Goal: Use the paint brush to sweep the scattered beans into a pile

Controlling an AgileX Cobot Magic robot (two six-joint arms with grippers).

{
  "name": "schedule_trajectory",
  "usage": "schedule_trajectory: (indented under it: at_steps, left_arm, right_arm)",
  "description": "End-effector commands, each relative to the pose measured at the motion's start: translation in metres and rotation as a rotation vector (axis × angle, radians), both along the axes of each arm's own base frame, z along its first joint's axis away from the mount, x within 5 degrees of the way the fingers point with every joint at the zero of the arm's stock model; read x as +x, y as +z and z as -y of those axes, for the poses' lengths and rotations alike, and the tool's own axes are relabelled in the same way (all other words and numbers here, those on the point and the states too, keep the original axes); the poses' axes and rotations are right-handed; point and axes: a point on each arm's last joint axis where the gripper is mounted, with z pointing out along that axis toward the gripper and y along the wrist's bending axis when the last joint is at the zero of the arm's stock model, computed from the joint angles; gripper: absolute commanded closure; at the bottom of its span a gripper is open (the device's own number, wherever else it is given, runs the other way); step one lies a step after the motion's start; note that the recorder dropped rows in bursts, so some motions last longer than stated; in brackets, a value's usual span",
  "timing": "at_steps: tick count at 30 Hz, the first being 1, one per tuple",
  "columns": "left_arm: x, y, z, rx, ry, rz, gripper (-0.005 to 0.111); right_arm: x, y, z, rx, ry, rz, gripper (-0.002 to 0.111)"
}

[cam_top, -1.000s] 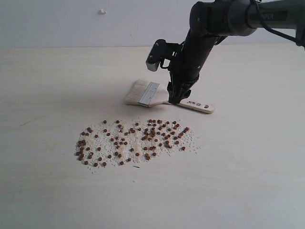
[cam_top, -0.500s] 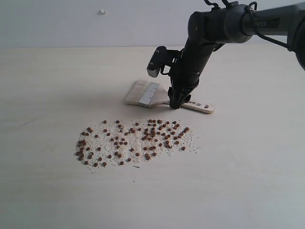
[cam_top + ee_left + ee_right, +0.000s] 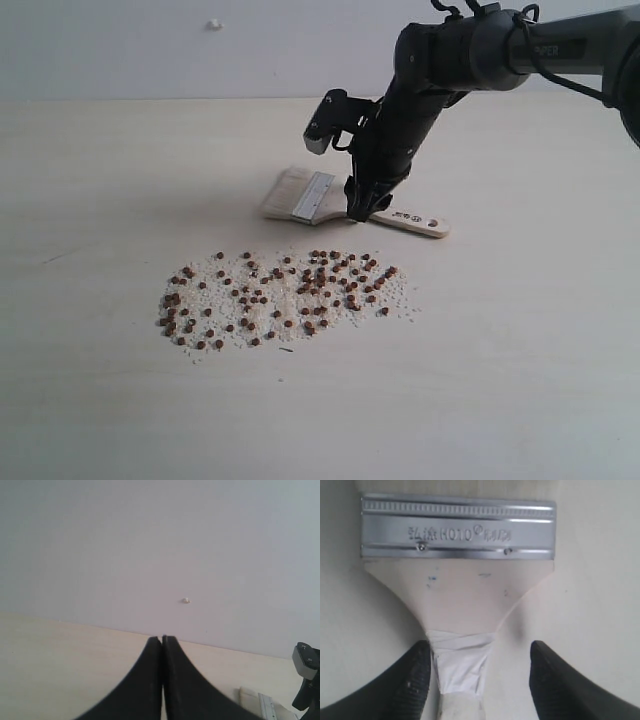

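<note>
**Right gripper (image 3: 360,212) straddles the paint brush (image 3: 312,196) neck, not yet closed**

Jaws wide, one on each side of the taped handle, nothing clamped; the handle's long axis runs straight between them, ferrule and bristles just ahead of the tips; beans (image 3: 285,297) near, off the brush's long side; left gripper (image 3: 162,647) pinched together, empty, farther off.

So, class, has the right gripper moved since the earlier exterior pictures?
Yes. The right gripper has shifted slightly along the handle of the paint brush, toward its bristle end. The brush itself lies where it was.
</note>
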Motion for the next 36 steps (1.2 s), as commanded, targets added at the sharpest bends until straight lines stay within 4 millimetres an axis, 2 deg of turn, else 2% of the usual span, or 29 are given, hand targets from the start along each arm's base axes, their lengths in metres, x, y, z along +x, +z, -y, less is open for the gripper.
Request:
schedule_trajectory:
  at_steps: [1,18,25,31,36]
  left_arm:
    - [0.0,-0.001,0.0,0.0,-0.002,-0.001,0.107]
    - [0.0,-0.001,0.0,0.0,-0.002,-0.001,0.107]
    - [0.0,-0.001,0.0,0.0,-0.002,-0.001,0.107]
    - [0.0,-0.001,0.0,0.0,-0.002,-0.001,0.107]
    - [0.0,-0.001,0.0,0.0,-0.002,-0.001,0.107]
  right_arm:
    - [0.004,0.003,-0.001,0.031,-0.023,0.026,0.053]
    - [0.002,0.002,0.004,-0.033,0.033,0.019,0.053]
    - [-0.005,0.001,-0.013,-0.144,0.155,0.077,0.053]
    - [-0.004,0.002,-0.016,-0.137,0.148,0.102,0.044]
    - [-0.003,0.002,-0.017,-0.131,0.147,0.117,0.044]
